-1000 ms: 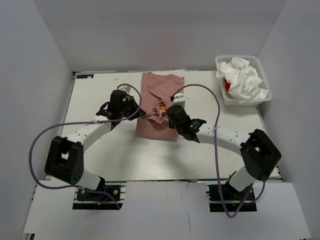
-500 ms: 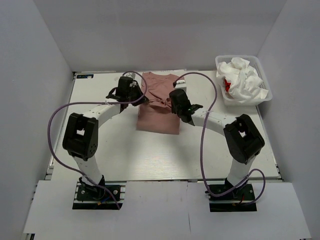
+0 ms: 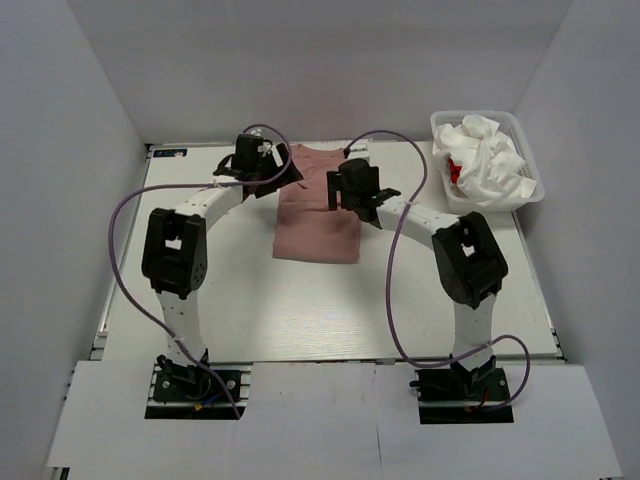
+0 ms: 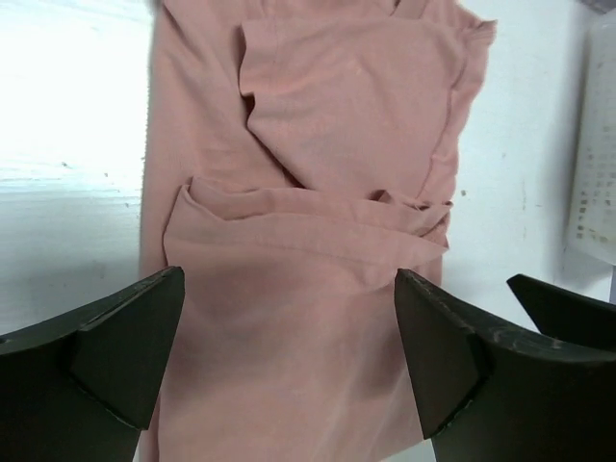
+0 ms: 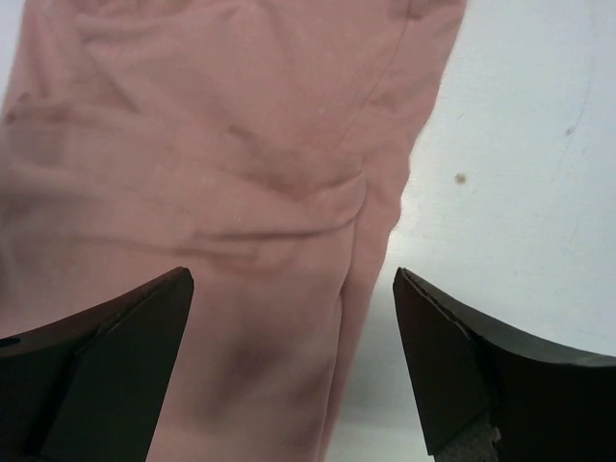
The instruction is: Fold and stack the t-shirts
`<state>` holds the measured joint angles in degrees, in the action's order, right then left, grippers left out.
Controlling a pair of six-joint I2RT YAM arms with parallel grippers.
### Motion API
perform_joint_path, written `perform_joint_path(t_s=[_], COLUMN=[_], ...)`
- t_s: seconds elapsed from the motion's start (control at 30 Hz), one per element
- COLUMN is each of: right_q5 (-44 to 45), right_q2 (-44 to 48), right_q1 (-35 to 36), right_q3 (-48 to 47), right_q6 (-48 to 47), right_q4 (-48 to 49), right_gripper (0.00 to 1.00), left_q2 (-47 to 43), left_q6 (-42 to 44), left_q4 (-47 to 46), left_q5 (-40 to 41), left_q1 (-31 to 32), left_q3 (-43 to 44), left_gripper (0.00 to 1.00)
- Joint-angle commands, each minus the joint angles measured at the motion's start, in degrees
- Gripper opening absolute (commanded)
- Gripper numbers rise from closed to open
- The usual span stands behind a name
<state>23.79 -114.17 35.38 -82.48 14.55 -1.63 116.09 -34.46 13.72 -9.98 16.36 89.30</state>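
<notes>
A dusty-pink t-shirt (image 3: 318, 222) lies folded into a narrow rectangle at the back middle of the table. My left gripper (image 3: 282, 180) hovers over its far left corner and my right gripper (image 3: 338, 192) over its far right edge. Both are open and empty. In the left wrist view the pink t-shirt (image 4: 318, 192) shows layered folds between the spread fingers (image 4: 125, 346), with the left gripper (image 4: 289, 356) just above the cloth. The right gripper (image 5: 294, 366) straddles the edge of the pink t-shirt (image 5: 221, 144). White t-shirts (image 3: 488, 158), one with a red patch (image 3: 455, 170), are bunched in a basket.
The white lattice basket (image 3: 532, 192) stands at the back right corner of the table (image 3: 200, 300). White walls close in the back and both sides. Purple cables loop from both arms over the tabletop.
Both arms swung toward the back of the table, carrying the shirt's near part over itself. Both grippers then opened and let the cloth go; the shirt now lies flatter.
</notes>
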Motion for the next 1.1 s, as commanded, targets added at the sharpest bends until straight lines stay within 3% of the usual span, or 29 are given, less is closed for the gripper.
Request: perform_joint_path(t_s=[0.0,0.1,0.23,0.27,0.37,0.5,0.63,0.9,1.07], right_q5=[-6.79,-13.82,-17.01,-17.98,-19.39,-21.42,-20.01,-19.48,-19.83], right_q2=[7.89,10.45,13.35,15.36,19.86,23.37,24.7,22.5,20.92], right_q1=[0.4,0.75,0.57,0.48,0.39,0.31,-0.22,-1.01,-1.01], right_q3=[4.49,8.55,15.22,21.59,29.02,38.43,40.9,40.91,39.94], right_q6=[0.75,0.92,7.15,7.86,12.68,16.04,17.8,20.7,21.05], right_q4=[0.93,3.56,4.43,6.35,10.85,14.54,15.86,16.22,15.87], right_gripper=[0.9,0.9,0.9,0.9,0.9,0.9,0.9,0.88,0.8], left_q2=[-10.08,-17.53,-24.59,-25.56,-28.72,-30.49,-28.3,-22.41,-19.16], left_q6=[2.55,2.55,2.55,2.55,2.03,1.5,0.97,0.44,0.44], left_q4=[0.0,-1.15,-1.15,-1.15,-2.45,-6.85,-8.44,-10.99,-11.61], left_q5=[1.27,3.2,3.74,3.74,1.72,-1.1,-1.1,-3.73,-4.26], left_q1=[0.16,0.16,0.16,0.16,0.16,0.16,0.16,0.16,0.16], left_q3=[-6.37,-15.86,-26.61,-30.37,-36.79,-43.23,-44.56,-42.9,-42.36], left_gripper=[1.0,1.0,1.0,1.0,1.0,1.0,1.0,0.83,0.57])
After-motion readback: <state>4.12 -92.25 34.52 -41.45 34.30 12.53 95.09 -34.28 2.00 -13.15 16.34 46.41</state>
